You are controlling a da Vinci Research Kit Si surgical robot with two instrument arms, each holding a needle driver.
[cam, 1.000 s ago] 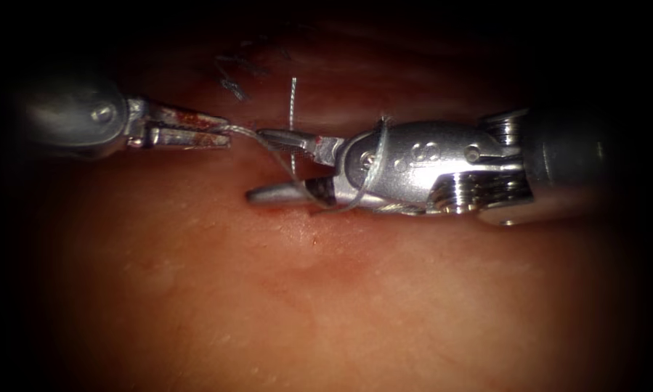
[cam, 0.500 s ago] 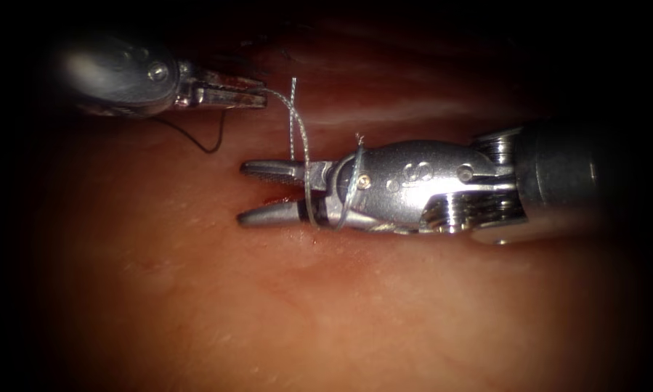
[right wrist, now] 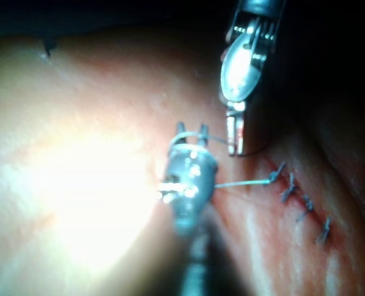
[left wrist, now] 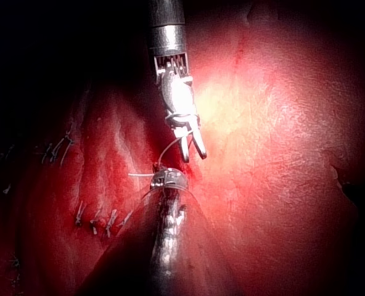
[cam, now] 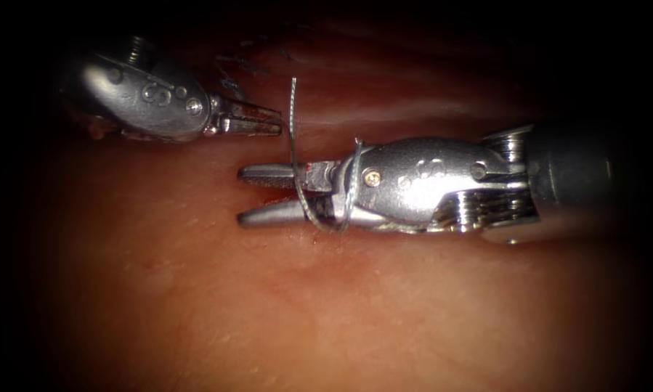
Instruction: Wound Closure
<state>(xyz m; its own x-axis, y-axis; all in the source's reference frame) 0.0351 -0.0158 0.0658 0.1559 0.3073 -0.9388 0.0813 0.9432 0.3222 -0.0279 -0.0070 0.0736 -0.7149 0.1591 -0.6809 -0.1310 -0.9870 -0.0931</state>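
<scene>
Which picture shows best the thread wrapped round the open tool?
The endoscope view: the thread loops plainly round the right tool, just behind its open jaws. In the right wrist view the thread is a thin line beside it. In the left wrist view it is a small curl.

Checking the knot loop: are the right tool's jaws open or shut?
Open: the right tool shows two separated jaws, with thread looped around them.

Bkgd dark all round; light pools at centre, edges fade to black.
</scene>
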